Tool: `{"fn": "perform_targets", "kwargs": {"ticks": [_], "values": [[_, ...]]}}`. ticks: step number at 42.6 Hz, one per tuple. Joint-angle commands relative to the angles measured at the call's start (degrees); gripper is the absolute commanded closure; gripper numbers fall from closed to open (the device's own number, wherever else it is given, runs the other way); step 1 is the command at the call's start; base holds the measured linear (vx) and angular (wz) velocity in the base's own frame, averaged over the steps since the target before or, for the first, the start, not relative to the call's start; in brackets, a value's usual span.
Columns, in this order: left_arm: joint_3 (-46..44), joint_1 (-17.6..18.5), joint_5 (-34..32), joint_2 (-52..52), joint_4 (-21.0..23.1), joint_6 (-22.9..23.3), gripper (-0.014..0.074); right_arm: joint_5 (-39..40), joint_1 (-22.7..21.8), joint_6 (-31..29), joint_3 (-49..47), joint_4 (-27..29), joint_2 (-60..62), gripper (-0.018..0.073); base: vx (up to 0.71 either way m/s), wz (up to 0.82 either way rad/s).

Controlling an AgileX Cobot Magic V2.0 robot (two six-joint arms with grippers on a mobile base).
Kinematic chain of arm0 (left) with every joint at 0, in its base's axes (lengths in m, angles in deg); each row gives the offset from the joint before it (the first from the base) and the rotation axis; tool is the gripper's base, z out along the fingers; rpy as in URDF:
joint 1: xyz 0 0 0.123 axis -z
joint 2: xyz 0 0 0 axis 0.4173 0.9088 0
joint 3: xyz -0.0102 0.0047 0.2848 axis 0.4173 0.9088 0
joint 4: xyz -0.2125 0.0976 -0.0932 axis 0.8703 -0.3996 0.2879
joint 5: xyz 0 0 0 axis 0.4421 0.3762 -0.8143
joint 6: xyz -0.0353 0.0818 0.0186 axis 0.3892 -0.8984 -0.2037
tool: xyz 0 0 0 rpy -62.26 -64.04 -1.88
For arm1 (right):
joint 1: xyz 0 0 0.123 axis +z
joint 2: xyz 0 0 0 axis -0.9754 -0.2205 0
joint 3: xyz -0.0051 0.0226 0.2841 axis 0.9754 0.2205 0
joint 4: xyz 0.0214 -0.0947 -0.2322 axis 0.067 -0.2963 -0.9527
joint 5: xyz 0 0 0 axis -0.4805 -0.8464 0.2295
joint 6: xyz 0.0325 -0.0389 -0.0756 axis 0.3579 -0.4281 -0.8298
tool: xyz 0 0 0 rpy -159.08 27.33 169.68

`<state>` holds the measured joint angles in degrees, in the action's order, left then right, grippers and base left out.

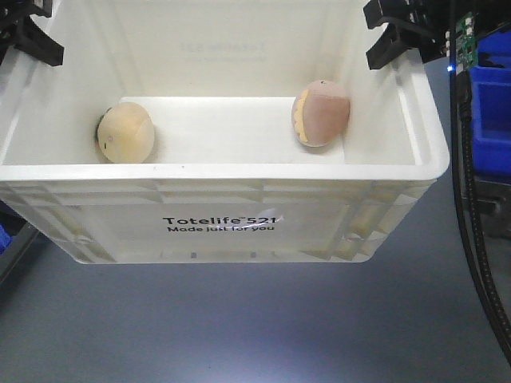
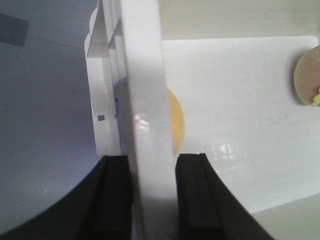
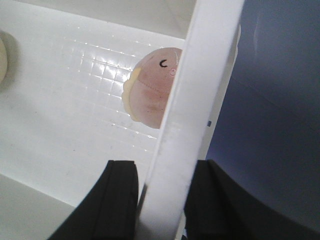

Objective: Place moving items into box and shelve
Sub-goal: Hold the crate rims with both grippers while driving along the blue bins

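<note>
Your box [image 1: 239,171] runs lengthwise across the frame; left fingers [image 2: 117,200] and right fingers [image 3: 120,200] each clench an end wall (cream ball [image 1: 125,137], pink ball [image 1: 321,113] inside).

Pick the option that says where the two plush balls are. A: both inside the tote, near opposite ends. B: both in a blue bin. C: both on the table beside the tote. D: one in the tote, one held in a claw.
A: the cream ball and the pinkish-brown ball both lie on the floor of the tote, one near each end wall.
</note>
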<state>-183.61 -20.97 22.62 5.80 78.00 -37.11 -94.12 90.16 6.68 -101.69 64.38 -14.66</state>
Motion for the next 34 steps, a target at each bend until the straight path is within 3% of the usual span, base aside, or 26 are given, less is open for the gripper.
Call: {"fn": "perform_targets", "kwargs": {"ticks": [1,34], "values": [[-2.3,1.0,-5.4,-2.7,9.9,0.1,0.0601,4.1,1.0,-1.6,-2.2,9.7,3.2,0.0559,0.38,0.44],[-2.3,1.0,-5.4,-2.7,9.9,0.1,0.0601,4.2,1.0,-1.6,-2.2,9.7,3.2,0.0559,0.24,0.47]]}}
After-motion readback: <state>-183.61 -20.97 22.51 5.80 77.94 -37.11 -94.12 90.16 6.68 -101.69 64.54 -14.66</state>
